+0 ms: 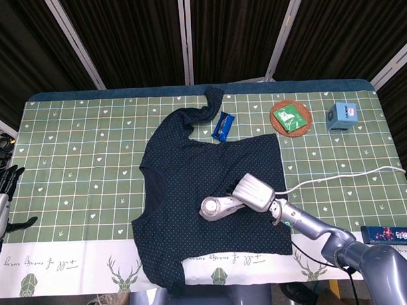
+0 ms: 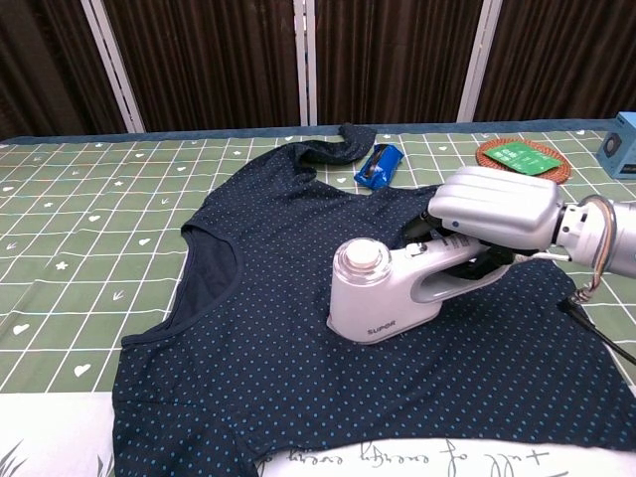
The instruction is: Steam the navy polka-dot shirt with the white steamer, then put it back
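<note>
The navy polka-dot shirt (image 1: 191,173) (image 2: 268,288) lies spread flat on the green checked tablecloth, one sleeve curling toward the far edge. The white steamer (image 1: 215,207) (image 2: 383,293) stands with its head down on the middle of the shirt. My right hand (image 1: 254,192) (image 2: 497,206) grips the steamer's handle from above. A white cord (image 1: 338,177) trails from it to the right. My left hand (image 1: 0,200) hangs off the table's left edge, holding nothing, fingers apart; the chest view does not show it.
A blue packet (image 1: 222,126) (image 2: 379,165) lies just beyond the shirt's shoulder. A round brown coaster with a green card (image 1: 290,117) (image 2: 515,157) and a small blue box (image 1: 341,115) sit at the far right. Another blue packet (image 1: 390,234) lies at the right front edge.
</note>
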